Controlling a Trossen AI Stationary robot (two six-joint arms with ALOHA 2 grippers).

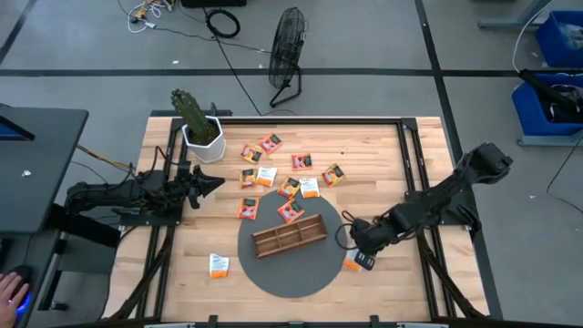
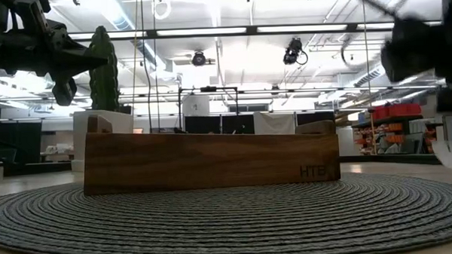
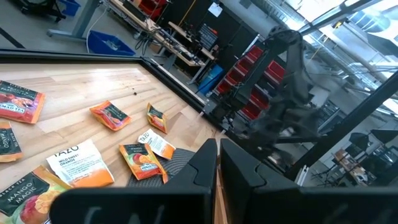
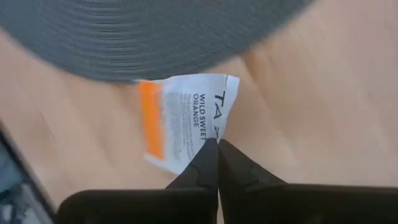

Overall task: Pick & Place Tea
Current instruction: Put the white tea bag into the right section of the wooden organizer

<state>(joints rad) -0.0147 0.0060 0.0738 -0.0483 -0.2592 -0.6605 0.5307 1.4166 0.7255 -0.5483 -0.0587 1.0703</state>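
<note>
Pinching a tea bag [image 4: 186,121] by its edge, your right gripper [image 1: 363,258] | tray [image 1: 290,236] lies just left | left gripper [image 1: 208,183] pressed together, waiting.

From table height I see the brown wooden tray [image 2: 210,159] standing on the round grey woven mat [image 2: 229,217], its long side facing me, with dark lettering at its lower right corner. A cactus [image 2: 103,69] in a white pot [image 2: 81,136] rises behind the tray's left end. One dark arm [image 2: 34,39] enters upper left, another, blurred, [image 2: 427,48] at upper right.
</note>
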